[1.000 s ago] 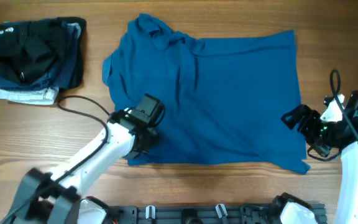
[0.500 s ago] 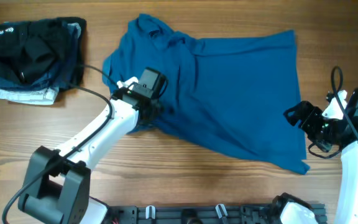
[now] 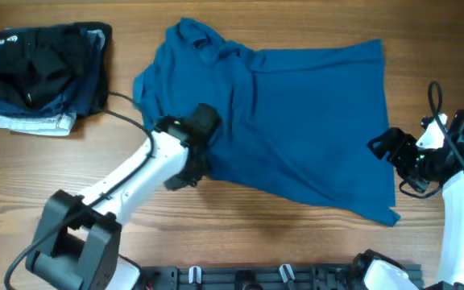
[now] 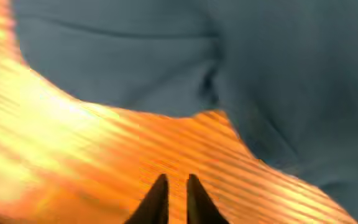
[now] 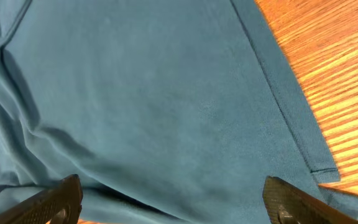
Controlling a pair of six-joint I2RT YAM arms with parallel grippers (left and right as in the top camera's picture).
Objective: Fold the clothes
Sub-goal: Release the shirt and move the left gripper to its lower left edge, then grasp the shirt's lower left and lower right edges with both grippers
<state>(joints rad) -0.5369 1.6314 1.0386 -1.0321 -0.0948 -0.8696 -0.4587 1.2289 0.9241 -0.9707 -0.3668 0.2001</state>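
- Across the middle of the overhead frame: blue collared shirt (image 3: 296, 121) spread wrinkled on wooden table (image 3: 256, 242); collar toward upper left
- At shirt's lower-left edge: left gripper (image 4: 176, 182), fingers almost together; nothing seen between them
- Over shirt's right hem: right gripper (image 5: 169, 199) spread wide; empty
- Upper left: stack of folded dark garments (image 3: 47, 76)

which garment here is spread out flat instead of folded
The blue shirt, spread wrinkled across the middle; the black, navy and white stack at the left is folded.
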